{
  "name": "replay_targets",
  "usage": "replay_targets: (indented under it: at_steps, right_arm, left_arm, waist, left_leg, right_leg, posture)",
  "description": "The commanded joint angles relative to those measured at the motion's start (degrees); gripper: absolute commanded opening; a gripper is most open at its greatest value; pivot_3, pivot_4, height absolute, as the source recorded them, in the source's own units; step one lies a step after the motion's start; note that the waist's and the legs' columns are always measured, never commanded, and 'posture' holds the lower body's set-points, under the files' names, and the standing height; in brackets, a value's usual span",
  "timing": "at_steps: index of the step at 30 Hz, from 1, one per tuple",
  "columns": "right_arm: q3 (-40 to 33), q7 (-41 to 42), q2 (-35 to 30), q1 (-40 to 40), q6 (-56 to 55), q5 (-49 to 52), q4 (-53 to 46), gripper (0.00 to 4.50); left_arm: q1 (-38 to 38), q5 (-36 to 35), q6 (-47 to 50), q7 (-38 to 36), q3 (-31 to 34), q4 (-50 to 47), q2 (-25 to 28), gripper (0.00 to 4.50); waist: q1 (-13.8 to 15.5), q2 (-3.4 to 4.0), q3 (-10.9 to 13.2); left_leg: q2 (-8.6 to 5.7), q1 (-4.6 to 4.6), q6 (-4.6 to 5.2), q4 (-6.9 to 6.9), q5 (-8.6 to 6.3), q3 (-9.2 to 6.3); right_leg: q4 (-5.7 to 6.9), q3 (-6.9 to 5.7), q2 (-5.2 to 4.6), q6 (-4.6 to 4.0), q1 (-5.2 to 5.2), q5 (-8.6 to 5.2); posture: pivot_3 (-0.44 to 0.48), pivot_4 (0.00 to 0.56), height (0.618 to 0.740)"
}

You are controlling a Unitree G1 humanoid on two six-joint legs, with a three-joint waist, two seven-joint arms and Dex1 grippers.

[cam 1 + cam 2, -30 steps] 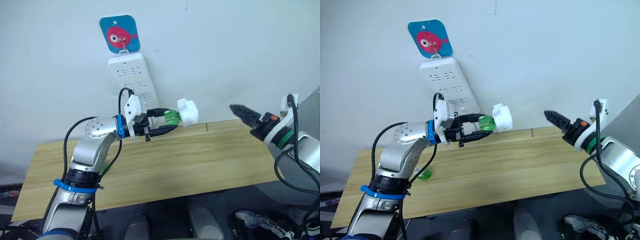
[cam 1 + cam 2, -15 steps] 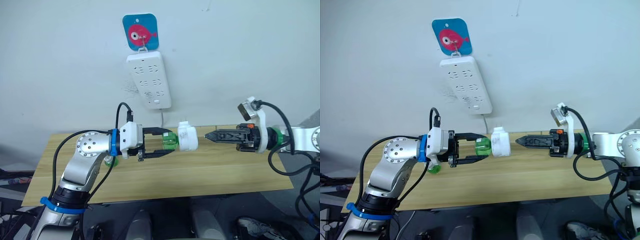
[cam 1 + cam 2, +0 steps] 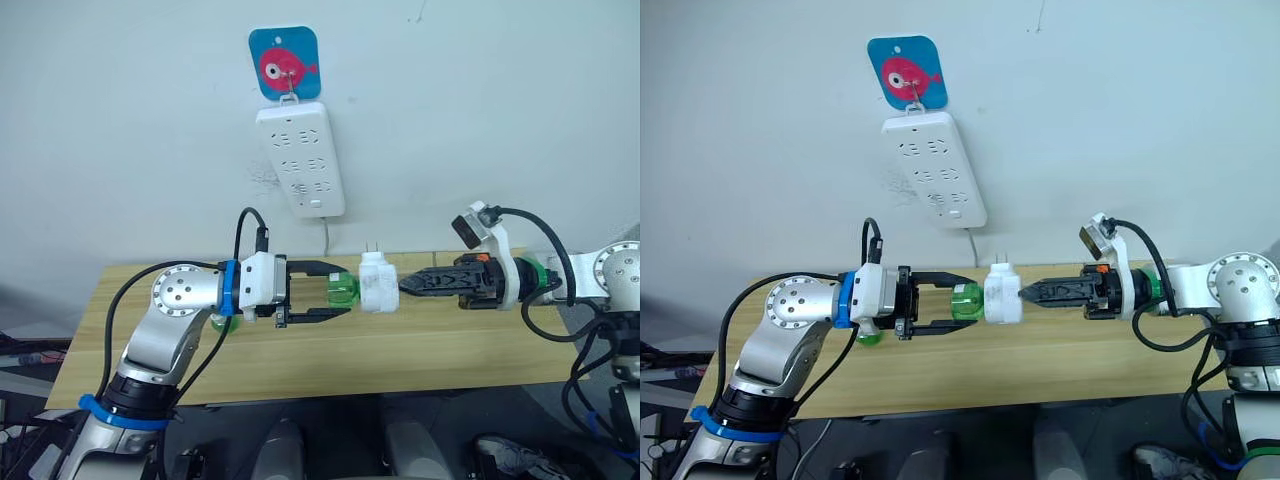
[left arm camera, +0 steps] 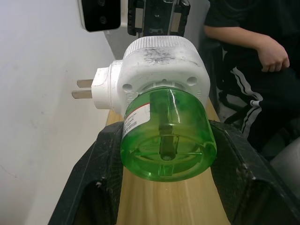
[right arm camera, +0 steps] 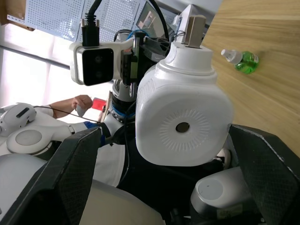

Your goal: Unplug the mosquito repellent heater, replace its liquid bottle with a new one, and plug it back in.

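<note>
Clenched on the green liquid bottle (image 3: 343,291), the left gripper (image 3: 335,292) holds it level above the wooden table (image 3: 300,355), its two black fingers (image 4: 101,173) pressing the bottle's sides. In the left wrist view the translucent green bottle shows its base toward the camera, with a label strip along one side, and its neck is seated in the mosquito repellent heater (image 3: 377,284). The heater sits in the air between the two grippers, off the power strip (image 3: 300,158), which hangs on the wall above beneath a blue square hook plate with a red fish (image 3: 285,63). The heater's two metal prongs (image 3: 371,246) point upward in the head views.

To the right, the right gripper (image 3: 413,284) reaches in level from the other side, its tips right at the heater's vented face. In the right wrist view its fingers (image 5: 77,168) stand spread on either side of the heater's white body, apart from it, so the jaws are released. That view also shows a second small green bottle (image 5: 241,60) standing on the table. A seated person (image 4: 255,47) shows in the left wrist view beyond the heater.
</note>
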Motion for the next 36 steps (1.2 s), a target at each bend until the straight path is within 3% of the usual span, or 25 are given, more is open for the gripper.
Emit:
replay_targets:
  at_steps: [1, 8, 18, 36]
  right_arm:
    - [-0.7, 1.1, 2.1, -0.4, 0.2, -0.3, -2.0, 4.50]
    - [-1.3, 2.2, 3.2, -0.5, 1.4, -3.7, -1.8, 4.50]
    - [-3.9, 7.8, -1.6, -0.7, 4.6, -7.0, -1.0, 4.50]
    - [-4.6, 3.0, 6.6, -1.5, 4.0, -4.4, -1.5, 4.50]
  left_arm:
    - [-0.6, -0.8, -1.8, -0.3, -0.4, -1.1, -0.7, 2.24]
    - [-0.5, -1.1, -1.9, -0.2, -0.5, -1.2, -1.0, 2.24]
    - [-0.6, -1.1, -1.9, 0.3, -0.2, -0.7, -1.1, 2.24]
    - [-1.8, -1.0, -1.4, 0.3, -2.2, -0.6, -3.3, 2.24]
  waist:
    - [0.0, 0.00, 0.0]
    - [0.0, 0.00, 0.0]
    - [0.0, 0.01, 0.0]
    - [-0.1, 0.01, 0.0]
  left_leg:
    - [0.00, 0.00, 0.00, 0.00, 0.00, 0.00]
    - [0.00, -0.01, 0.00, 0.00, 0.00, -0.02]
    - [0.00, 0.00, 0.00, 0.00, 0.00, -0.02]
    - [0.00, 0.00, 0.00, 0.00, 0.00, -0.04]
  right_leg:
    - [0.00, 0.00, 0.00, 0.00, 0.00, 0.00]
    - [0.00, -0.02, 0.00, 0.00, 0.00, 0.00]
    - [-0.01, -0.03, 0.00, 0.00, 0.00, 0.00]
    - [0.00, -0.04, 0.01, 0.00, 0.00, 0.00]
  posture:
    - [-0.095, 0.192, 0.725]
    - [-0.094, 0.189, 0.725]
    - [-0.100, 0.188, 0.725]
    - [-0.105, 0.184, 0.725]
